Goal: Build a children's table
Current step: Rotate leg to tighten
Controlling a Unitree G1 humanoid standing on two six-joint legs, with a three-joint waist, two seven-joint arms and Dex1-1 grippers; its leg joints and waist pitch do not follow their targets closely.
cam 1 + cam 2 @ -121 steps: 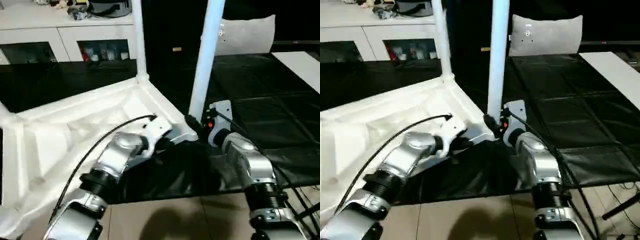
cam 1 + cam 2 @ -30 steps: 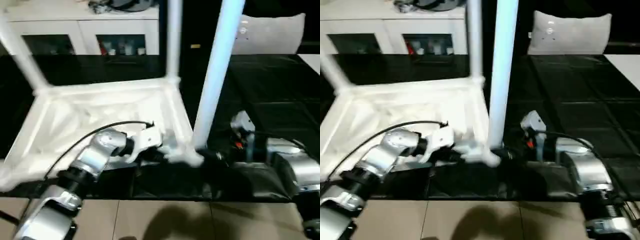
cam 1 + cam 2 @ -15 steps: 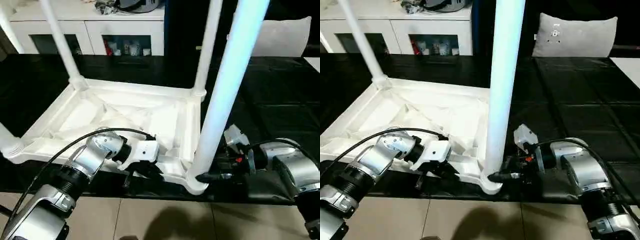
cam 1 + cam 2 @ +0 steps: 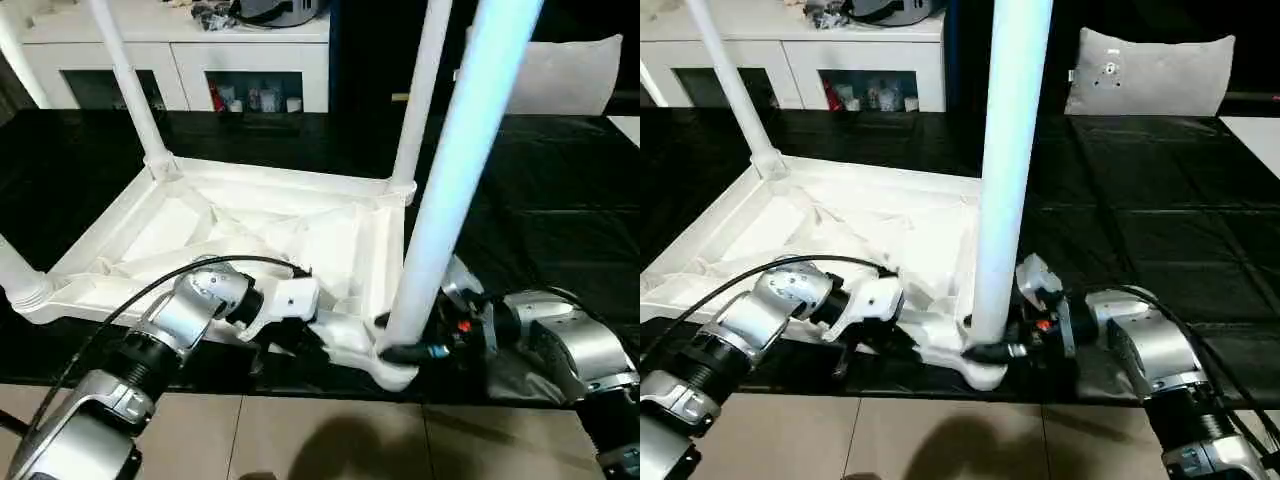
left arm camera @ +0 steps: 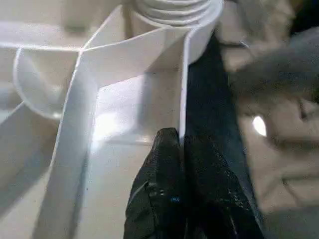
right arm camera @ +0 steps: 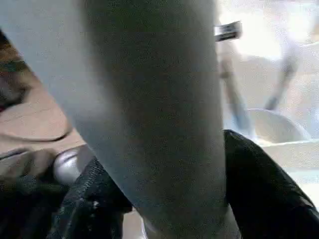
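At the centre of the left eye view lies the children's table point(image 4: 250, 225), turned upside down on a black mat point(image 4: 560, 180). Its ribbed underside faces up, and long white legs stand in the corner sockets. The near right leg point(image 4: 445, 190) rises from the socket at the lower middle of the frame and leaves the picture at the top.

The left gripper point(image 5: 180, 144) is at the near rim, just left of that corner. In the left wrist view its two black fingers are pressed together on the thin upright rim wall, so it pinches the table edge. The right gripper point(image 4: 990, 351) is at the foot of the near right leg. In the right wrist view one black finger point(image 6: 264, 189) shows on each side of the tube, close against it. I cannot tell if the grip is already firm or the jaws are not yet fully tight.

I judge the table to be light hollow plastic, stiff as a whole, with a smooth and rather slippery surface. The thin rim may bend a little under a pinch, and a long leg gives much leverage, so a push high up could tilt or drag everything. It seems best to hold the leg low, near the socket, and the top at a rib or a corner, where the plastic is strongest.
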